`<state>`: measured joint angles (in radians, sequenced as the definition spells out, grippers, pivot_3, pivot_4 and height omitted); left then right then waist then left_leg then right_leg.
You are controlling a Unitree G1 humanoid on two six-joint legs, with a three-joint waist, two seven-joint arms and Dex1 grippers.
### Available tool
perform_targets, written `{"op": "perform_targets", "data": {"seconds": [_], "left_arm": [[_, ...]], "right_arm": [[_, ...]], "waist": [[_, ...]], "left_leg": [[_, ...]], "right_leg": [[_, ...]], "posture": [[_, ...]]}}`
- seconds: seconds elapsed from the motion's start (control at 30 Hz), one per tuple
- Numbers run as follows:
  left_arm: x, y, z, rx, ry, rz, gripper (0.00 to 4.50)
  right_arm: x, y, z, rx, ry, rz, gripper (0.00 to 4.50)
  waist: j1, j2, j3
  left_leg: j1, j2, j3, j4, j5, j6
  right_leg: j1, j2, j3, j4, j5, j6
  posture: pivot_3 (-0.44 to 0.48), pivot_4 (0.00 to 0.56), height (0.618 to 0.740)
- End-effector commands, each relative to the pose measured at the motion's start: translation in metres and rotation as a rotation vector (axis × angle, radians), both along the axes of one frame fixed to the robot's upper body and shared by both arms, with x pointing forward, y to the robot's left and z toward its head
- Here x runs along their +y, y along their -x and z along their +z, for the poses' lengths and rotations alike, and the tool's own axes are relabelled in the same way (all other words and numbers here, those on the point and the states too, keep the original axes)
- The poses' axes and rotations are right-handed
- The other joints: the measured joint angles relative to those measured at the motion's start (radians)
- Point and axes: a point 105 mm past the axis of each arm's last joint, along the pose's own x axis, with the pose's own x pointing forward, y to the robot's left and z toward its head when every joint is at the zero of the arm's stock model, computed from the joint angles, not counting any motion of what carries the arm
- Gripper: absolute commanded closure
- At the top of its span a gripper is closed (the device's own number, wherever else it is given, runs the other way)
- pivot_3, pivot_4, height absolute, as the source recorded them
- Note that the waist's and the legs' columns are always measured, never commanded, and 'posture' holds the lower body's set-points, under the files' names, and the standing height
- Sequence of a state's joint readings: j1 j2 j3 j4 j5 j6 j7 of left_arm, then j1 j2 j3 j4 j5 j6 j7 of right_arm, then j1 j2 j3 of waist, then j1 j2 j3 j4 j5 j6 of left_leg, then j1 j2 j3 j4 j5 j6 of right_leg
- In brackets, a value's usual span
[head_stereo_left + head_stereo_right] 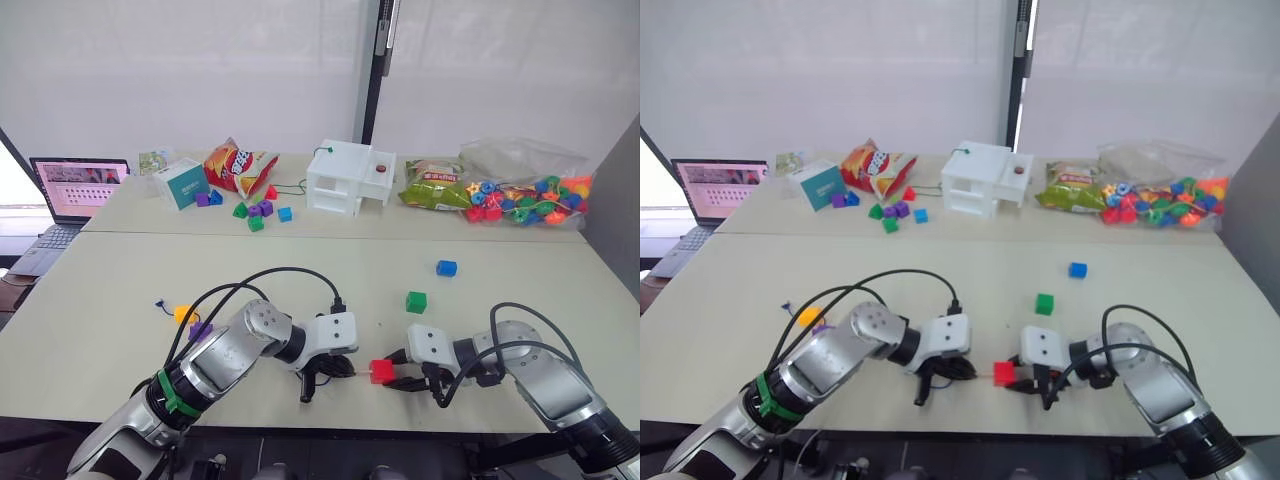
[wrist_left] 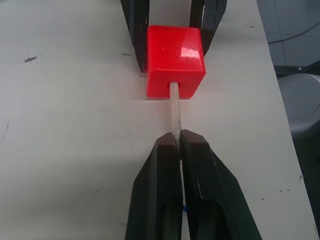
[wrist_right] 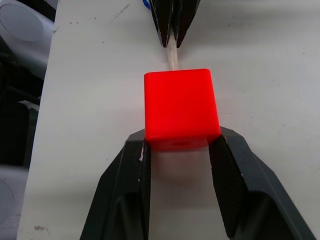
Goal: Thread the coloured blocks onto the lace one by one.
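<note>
The left gripper [image 2: 177,142] pinches the lace [image 2: 174,107] tip, aligned with the hole of the red block [image 2: 175,60], which the right gripper [image 3: 180,145] clamps.

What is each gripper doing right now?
Left gripper: shut on the lace's pale tip, which enters the red block.
Right gripper: shut on the red block.

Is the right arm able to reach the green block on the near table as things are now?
Probably not yet: the right pincer is shut on the red block, which the lace tip is entering. The green block lies close, with bare table between, so once freed it looks reachable.
</note>
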<state>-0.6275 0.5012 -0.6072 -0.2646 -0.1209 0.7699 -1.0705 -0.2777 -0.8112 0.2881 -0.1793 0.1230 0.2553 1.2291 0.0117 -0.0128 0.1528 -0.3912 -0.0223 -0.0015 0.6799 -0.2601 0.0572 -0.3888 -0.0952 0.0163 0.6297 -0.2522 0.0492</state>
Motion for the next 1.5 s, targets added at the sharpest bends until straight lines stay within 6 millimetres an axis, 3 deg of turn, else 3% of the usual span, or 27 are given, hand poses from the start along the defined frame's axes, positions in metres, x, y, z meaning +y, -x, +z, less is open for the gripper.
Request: {"op": "perform_targets", "data": {"seconds": [0.03,0.23,0.47,0.53,0.77,0.9,1.0,1.23,1.47,1.5], "left_arm": [[-0.013,0.001,0.014,-0.051,0.042,-0.036,4.49],[-0.034,0.001,0.024,-0.063,0.135,-0.023,4.49],[-0.044,-0.005,0.004,-0.061,0.154,0.010,4.49],[-0.044,-0.010,0.008,-0.079,0.193,0.036,4.49],[-0.011,-0.018,0.029,-0.097,0.284,0.067,2.24],[0.008,-0.014,0.022,-0.078,0.278,0.073,2.24],[0.018,-0.011,0.006,-0.079,0.236,0.067,2.24],[0.013,-0.013,-0.015,-0.060,0.210,0.077,2.24],[0.014,-0.014,-0.029,-0.067,0.174,0.072,4.36],[0.013,-0.013,-0.028,-0.067,0.181,0.071,4.47]], "right_arm": [[-0.001,0.008,-0.014,0.058,0.049,0.005,3.35],[-0.001,0.008,-0.015,0.066,0.052,-0.014,3.35],[-0.001,0.006,-0.012,0.062,0.040,-0.031,3.35],[-0.001,0.006,-0.012,0.063,0.039,-0.036,3.35],[-0.011,0.009,-0.015,0.078,0.069,-0.069,3.35],[-0.014,0.008,-0.014,0.076,0.072,-0.086,3.35],[-0.016,0.007,-0.013,0.075,0.072,-0.092,3.35],[-0.018,0.006,-0.010,0.071,0.076,-0.100,3.35],[-0.016,0.006,-0.009,0.070,0.072,-0.101,3.35],[-0.016,0.006,-0.009,0.070,0.072,-0.101,3.35]], "waist": [[0.000,0.000,0.000],[0.001,0.000,0.000],[0.008,0.000,0.000],[0.011,0.000,0.000],[0.005,0.000,0.000],[0.001,0.000,-0.001],[0.003,0.000,0.000],[0.007,0.000,0.000],[0.006,0.000,0.000],[0.006,0.000,0.000]], "left_leg": [[0.000,0.000,0.000,0.000,0.000,0.000],[0.000,0.000,0.000,0.000,0.000,0.000],[0.001,-0.001,0.000,0.002,0.000,0.000],[0.001,-0.001,0.000,0.003,0.000,0.000],[-0.001,-0.001,0.000,0.003,0.001,-0.001],[0.000,0.000,-0.001,0.000,0.001,-0.001],[0.000,-0.001,-0.001,0.000,0.001,-0.001],[0.000,-0.001,-0.001,0.000,0.001,-0.001],[0.000,-0.001,-0.001,0.000,0.001,-0.001],[0.000,-0.001,-0.001,0.000,0.001,-0.001]], "right_leg": [[0.000,0.000,0.000,0.000,0.000,0.000],[0.000,0.000,0.000,0.000,0.000,0.000],[0.002,-0.001,0.000,0.000,0.000,0.001],[0.003,-0.002,0.000,0.000,0.001,0.001],[0.000,-0.002,0.000,0.000,0.001,0.001],[0.000,-0.003,0.000,0.000,0.001,0.001],[0.001,-0.003,0.000,-0.001,0.001,0.001],[0.001,-0.004,0.000,-0.001,0.001,0.001],[0.001,-0.004,0.000,-0.001,0.001,0.001],[0.001,-0.004,0.000,-0.001,0.001,0.001]], "posture": [[0.000,0.150,0.740],[0.000,0.150,0.740],[0.000,0.150,0.740],[0.000,0.150,0.740],[0.000,0.150,0.740],[0.000,0.150,0.740],[0.000,0.150,0.740],[0.000,0.150,0.740],[0.000,0.150,0.740],[0.000,0.150,0.740]]}}
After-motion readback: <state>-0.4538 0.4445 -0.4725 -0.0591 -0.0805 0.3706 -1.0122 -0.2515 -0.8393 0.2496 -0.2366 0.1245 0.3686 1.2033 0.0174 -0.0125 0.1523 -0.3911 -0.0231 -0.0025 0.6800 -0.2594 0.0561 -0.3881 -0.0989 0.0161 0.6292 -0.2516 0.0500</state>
